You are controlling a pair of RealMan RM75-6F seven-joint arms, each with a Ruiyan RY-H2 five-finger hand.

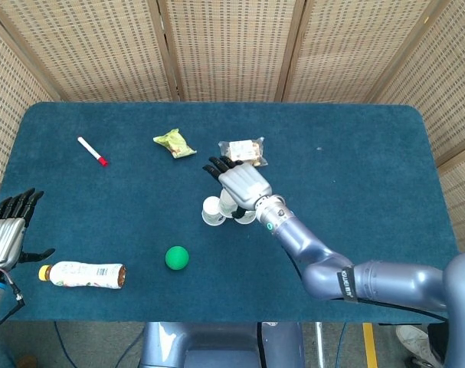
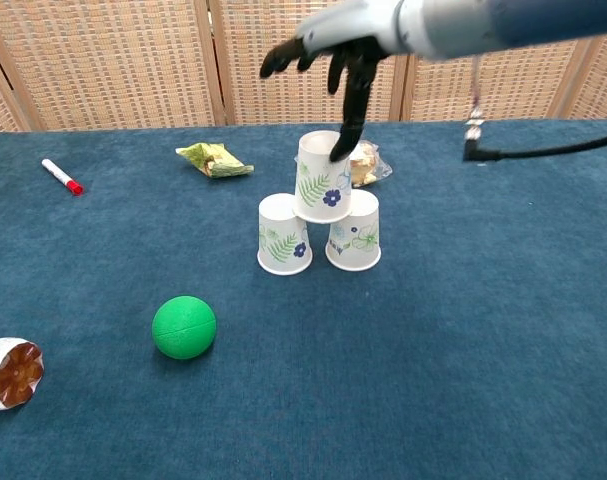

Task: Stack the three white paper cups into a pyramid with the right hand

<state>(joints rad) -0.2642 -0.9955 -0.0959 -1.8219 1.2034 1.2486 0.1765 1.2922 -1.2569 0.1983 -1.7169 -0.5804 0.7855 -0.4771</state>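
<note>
Three white paper cups with leaf and flower prints stand upside down mid-table. The left cup [image 2: 284,235] and the right cup [image 2: 354,232] stand side by side, and the top cup [image 2: 322,178] rests across both. My right hand [image 2: 333,40] hovers above the top cup with fingers spread, holding nothing. One finger [image 2: 349,120] hangs down to the cup's upper right edge; contact cannot be told. In the head view the right hand [image 1: 240,182] covers part of the stack, leaving all three cups at least partly showing. My left hand [image 1: 8,226] hovers open at the table's left edge.
A green ball [image 2: 184,327] lies in front-left of the cups. A bottle [image 1: 83,274] lies near the left hand. A red-capped marker [image 1: 92,151] and a green snack packet [image 1: 175,142] lie further back. A clear snack bag [image 1: 243,152] sits just behind the stack.
</note>
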